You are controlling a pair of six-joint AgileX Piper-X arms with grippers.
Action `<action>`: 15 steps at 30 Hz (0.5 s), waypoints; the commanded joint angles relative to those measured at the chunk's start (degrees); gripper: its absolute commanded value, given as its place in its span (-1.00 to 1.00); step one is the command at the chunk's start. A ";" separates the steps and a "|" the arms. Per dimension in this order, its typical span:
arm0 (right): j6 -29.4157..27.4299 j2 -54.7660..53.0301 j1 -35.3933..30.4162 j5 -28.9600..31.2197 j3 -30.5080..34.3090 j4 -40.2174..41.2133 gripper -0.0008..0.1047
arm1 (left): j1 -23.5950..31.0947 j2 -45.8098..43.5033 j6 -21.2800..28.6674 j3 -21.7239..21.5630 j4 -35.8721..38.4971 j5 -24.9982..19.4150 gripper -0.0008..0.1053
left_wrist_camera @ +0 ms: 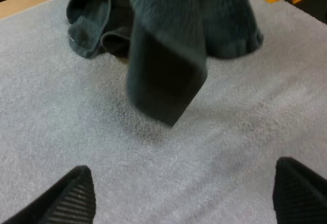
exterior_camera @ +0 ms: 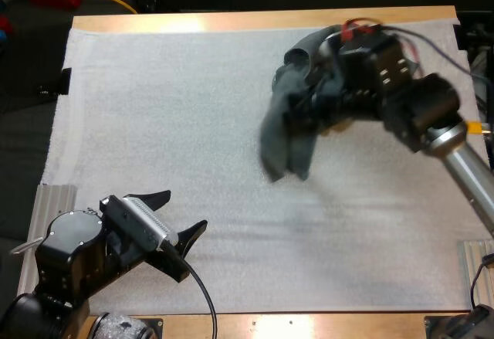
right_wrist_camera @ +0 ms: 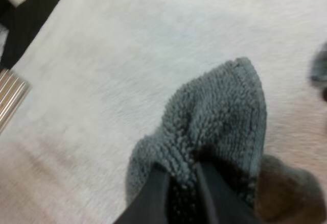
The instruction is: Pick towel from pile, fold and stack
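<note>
Towel [exterior_camera: 282, 142] dangles over the far right of the wooden worktop [exterior_camera: 231, 21] and its white mat [exterior_camera: 154, 107]. One corner hangs free just above the mat, and crumpled folds [left_wrist_camera: 87, 30] bunch behind it near the far edge. Whether those belong to a second towel I cannot tell. My right gripper [right_wrist_camera: 180, 175] pinches the cloth between its fingers. My left gripper [exterior_camera: 185, 210] sits spread wide at the near left, holding nothing. To lift well, I would raise until the low corner clears. Then I'd carry toward the mat's bare middle, where room is generous, and away from the far edge close behind the cloth.
</note>
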 commanded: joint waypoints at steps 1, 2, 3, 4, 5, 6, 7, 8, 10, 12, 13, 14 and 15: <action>-0.69 -0.99 1.72 1.54 -0.68 0.28 -0.95 | -0.09 -0.03 -0.40 -0.43 0.65 0.21 0.33; -0.69 -0.99 2.63 2.71 -0.68 0.28 -0.95 | -0.09 -0.03 -0.40 -0.43 0.91 0.21 0.33; -0.69 -0.91 3.67 3.60 -0.68 0.18 -0.95 | -0.09 -0.03 -0.40 -0.43 1.12 0.21 0.33; -0.69 -0.85 5.02 4.17 -0.68 -0.08 -0.95 | -0.09 -0.03 -0.40 -0.43 1.24 0.21 0.33; -0.69 -0.71 5.92 4.27 -0.68 -0.24 -0.95 | -0.09 -0.03 -0.40 -0.43 1.29 0.21 0.33; -0.69 -0.53 6.83 4.25 -0.68 -0.35 -0.95 | -0.09 -0.03 -0.40 -0.43 1.28 0.21 0.33; -0.69 -0.27 7.85 4.34 -0.61 -0.40 -0.95 | -0.09 -0.03 -0.40 -0.43 1.27 0.21 0.33; -0.69 0.01 8.54 4.46 -0.55 -0.39 -0.95 | -0.09 -0.03 -0.40 -0.43 1.27 0.21 0.33; -0.69 0.87 9.98 4.52 -0.55 -0.57 -0.95 | -0.09 -0.03 -0.40 -0.43 1.27 0.21 0.33; -0.69 1.70 11.00 4.51 -0.26 -1.16 -0.95 | -0.09 -0.03 -0.40 -0.43 1.27 0.21 0.33; -0.69 2.25 11.48 4.51 0.29 -2.03 -0.95 | -0.09 -0.03 -0.40 -0.43 1.27 0.21 0.33; -0.69 2.66 11.77 4.51 0.92 -2.70 -0.95 | -0.09 -0.03 -0.40 -0.43 1.27 0.21 0.33; -0.63 3.00 11.87 4.51 1.83 -3.32 -0.95 | -0.09 -0.03 -0.40 -0.43 1.33 0.21 0.33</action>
